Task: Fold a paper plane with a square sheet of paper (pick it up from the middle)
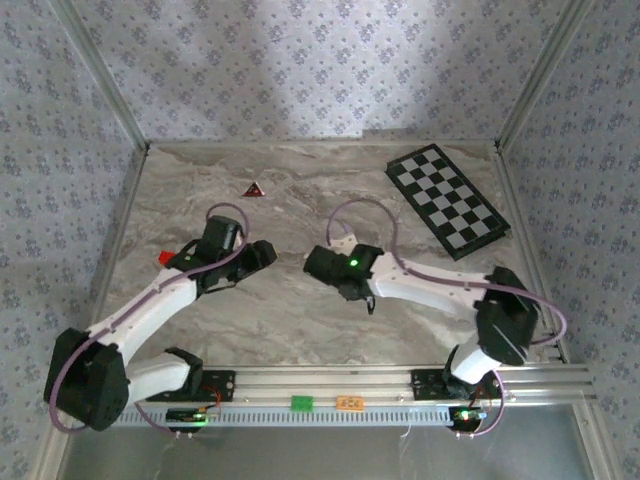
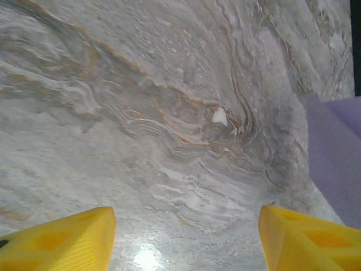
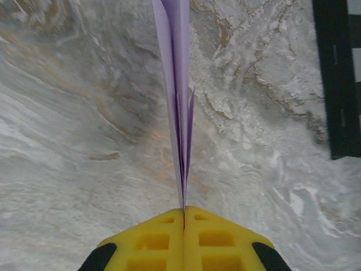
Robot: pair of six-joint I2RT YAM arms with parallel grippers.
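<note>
Now pinching the paper plane [image 3: 179,84] edge-on between tightly closed right fingers [image 3: 158,243], left of the checkered board [image 1: 447,199] over the desk [image 1: 300,310], likely to press its folds flat, with left fingers [image 2: 62,243] spread wide, empty.

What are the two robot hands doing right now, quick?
Left gripper: open, nothing between its fingers.
Right gripper: shut on the folded lilac paper.

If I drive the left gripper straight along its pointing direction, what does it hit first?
Probably the bare marble tabletop: the left gripper, jaws open, aims at it. The folded lilac paper is right of that line.
</note>
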